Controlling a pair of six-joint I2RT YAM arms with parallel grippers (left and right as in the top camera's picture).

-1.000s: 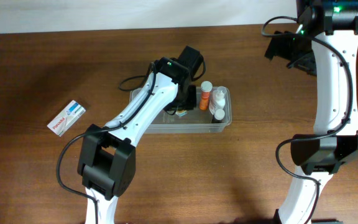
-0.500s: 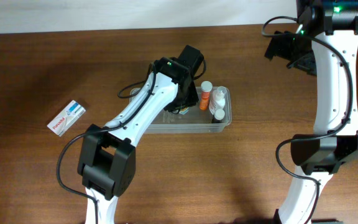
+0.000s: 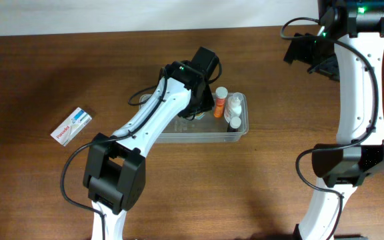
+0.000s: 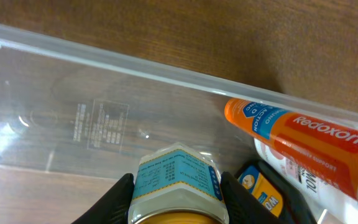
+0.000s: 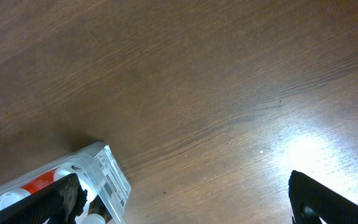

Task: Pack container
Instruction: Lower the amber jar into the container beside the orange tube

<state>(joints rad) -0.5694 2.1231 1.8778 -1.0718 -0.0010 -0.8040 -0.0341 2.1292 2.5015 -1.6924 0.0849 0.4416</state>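
Fingers: left fingers (image 4: 118,199) clamped on a blue-labelled jar (image 4: 176,177), right fingers (image 5: 55,200) spread wide and empty | container (image 3: 212,137) mid-table, jar hanging over its bare floor near the Redoxon tube (image 4: 303,134) | risk: released tilted, the jar may topple against the tube or rim.

We see a dark brown wooden table (image 3: 32,193); beyond its far edge runs a pale wall (image 3: 112,17), and a bright patch of light (image 5: 309,149) gleams on its surface.
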